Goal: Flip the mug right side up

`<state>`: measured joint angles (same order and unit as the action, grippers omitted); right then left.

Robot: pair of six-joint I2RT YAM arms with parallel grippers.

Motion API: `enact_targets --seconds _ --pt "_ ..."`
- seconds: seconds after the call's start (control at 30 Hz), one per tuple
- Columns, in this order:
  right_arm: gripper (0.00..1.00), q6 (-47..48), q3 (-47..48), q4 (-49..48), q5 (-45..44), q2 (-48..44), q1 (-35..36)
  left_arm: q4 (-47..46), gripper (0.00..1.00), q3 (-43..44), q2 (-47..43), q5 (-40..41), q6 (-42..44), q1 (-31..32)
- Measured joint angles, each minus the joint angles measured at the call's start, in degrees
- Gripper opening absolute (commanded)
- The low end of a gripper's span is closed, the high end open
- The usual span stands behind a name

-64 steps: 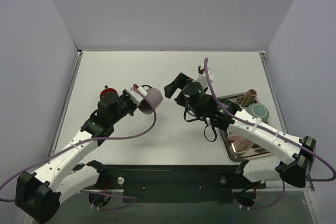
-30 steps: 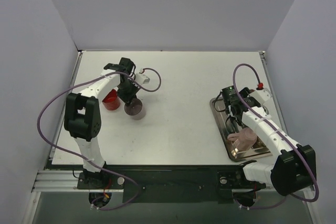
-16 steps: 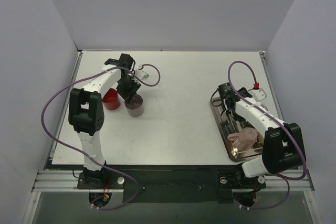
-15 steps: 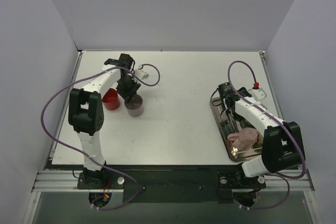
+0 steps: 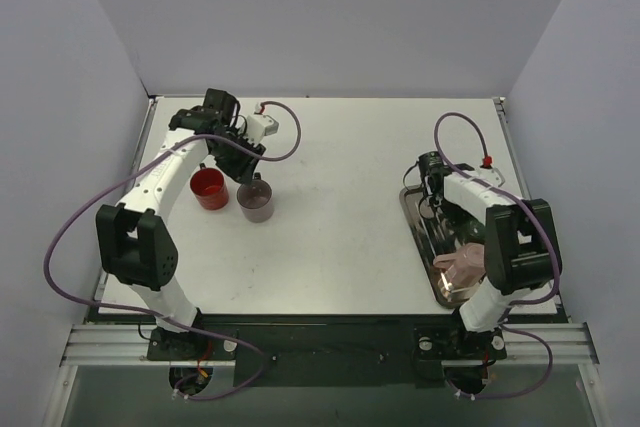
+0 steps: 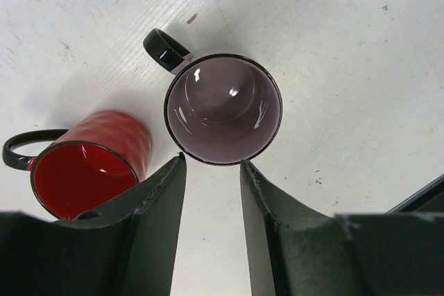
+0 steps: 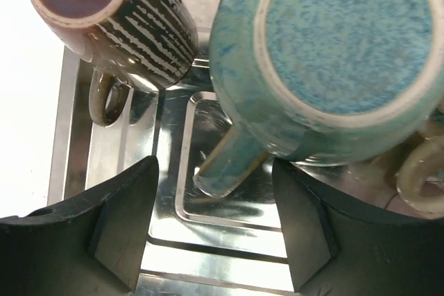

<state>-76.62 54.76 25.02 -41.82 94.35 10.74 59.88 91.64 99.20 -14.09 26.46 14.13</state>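
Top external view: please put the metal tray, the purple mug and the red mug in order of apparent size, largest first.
1. metal tray: clearly the largest.
2 and 3. purple mug and red mug: they look about alike here, so I do not rank them.

The mug [image 5: 256, 203] stands upright on the left half of the bench [image 5: 340, 227], with the cup [image 5: 209, 189] just beside it on its left. Both are well apart from the tray [image 7: 222, 230] on the right side. At the tray's far end, two upturned tray mugs [image 7: 347, 53] sit side by side. A third tray mug [image 5: 462, 265] sits at the near end. The left tool [image 6: 211, 164] hangs over mug and cup, and the right tool [image 7: 214, 168] hangs over the tray's far end.
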Motion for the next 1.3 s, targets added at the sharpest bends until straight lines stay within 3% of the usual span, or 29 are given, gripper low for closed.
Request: enact_targets --seconds 0.27,0.43,0.5,0.57,0.8,1.03,1.3 --pt "0.55 0.85 4.17 -0.7 1.81 6.19 -1.68 0.02 0.47 -1.66 -1.75 -2.03 0.17 0.0" --pt "0.43 0.79 4.04 -0.55 1.51 6.27 -1.77 0.04 0.47 -2.16 -1.79 -3.1 0.24 0.0" --pt "0.32 0.83 3.89 -0.44 1.22 6.27 -1.77 0.07 0.47 -2.16 -1.9 -3.48 0.26 0.02" --pt "0.12 1.07 3.85 -0.24 1.14 6.27 -1.81 0.07 0.47 -2.16 -2.03 -3.78 0.28 0.07" --pt "0.0 2.21 1.46 -2.36 2.4 4.66 -2.05 0.55 0.48 -2.16 -3.5 -5.92 0.79 0.22" --pt "0.0 6.23 -7.21 -6.69 6.47 -8.15 -2.03 1.27 0.48 -2.19 -5.14 -8.7 1.09 1.09" --pt "0.0 13.64 -8.28 -7.52 8.52 -16.11 2.21 1.79 0.48 -2.51 -6.23 -12.15 1.14 2.03"
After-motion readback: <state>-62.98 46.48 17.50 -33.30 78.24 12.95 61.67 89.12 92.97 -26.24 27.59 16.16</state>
